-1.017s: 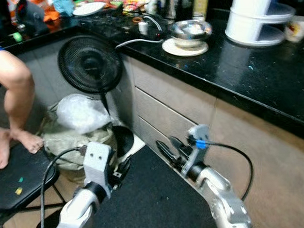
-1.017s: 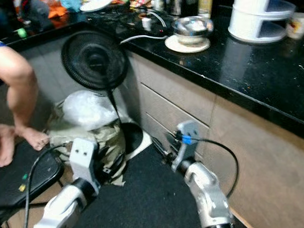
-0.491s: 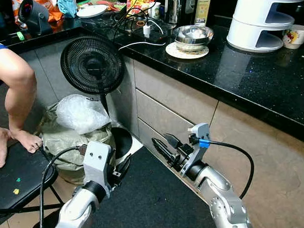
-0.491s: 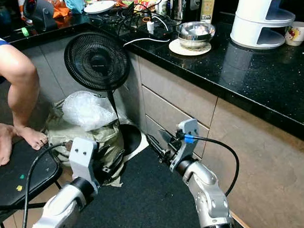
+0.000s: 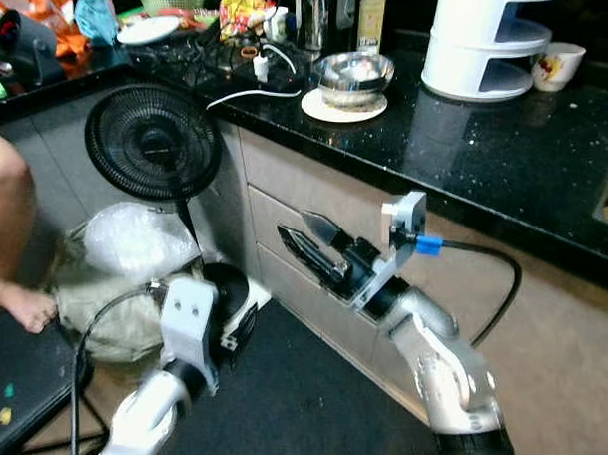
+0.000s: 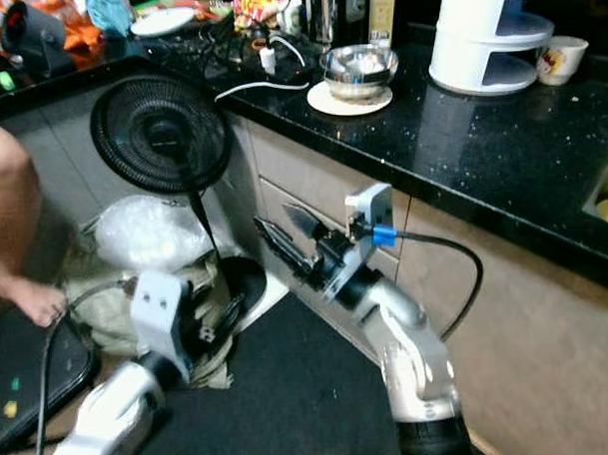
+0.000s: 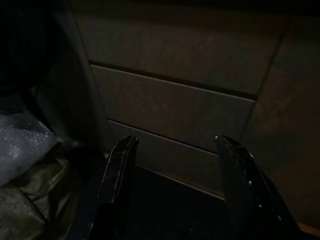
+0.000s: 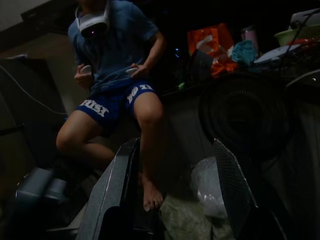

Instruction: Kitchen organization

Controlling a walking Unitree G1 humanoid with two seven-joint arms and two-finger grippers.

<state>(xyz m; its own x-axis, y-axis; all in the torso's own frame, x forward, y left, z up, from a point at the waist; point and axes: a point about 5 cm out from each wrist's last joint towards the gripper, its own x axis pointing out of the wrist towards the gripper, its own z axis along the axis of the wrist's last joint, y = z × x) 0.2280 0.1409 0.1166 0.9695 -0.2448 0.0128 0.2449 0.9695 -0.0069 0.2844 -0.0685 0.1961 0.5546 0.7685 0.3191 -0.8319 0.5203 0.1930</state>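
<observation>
Along a black stone counter [image 5: 506, 160] that runs above beige drawer fronts [image 5: 305, 213], the robot's right gripper [image 5: 308, 243] is raised in front of the drawers, just below the counter's edge, its two black fingers spread apart and holding nothing. On the counter sit a steel bowl [image 5: 354, 70] on a pale mat, a white tiered rack [image 5: 475, 44], a cup [image 5: 554, 65] and a tangle of cables (all well apart from the gripper). Left of the counter's corner stands a black floor fan [image 5: 147, 142], with a clear plastic bag [image 5: 134, 242] on a sack beside its base. The left gripper [image 7: 175, 150] hangs low near the bottom drawer, fingers apart and empty. A person's bare leg [image 5: 9, 237] shows at the far left.
</observation>
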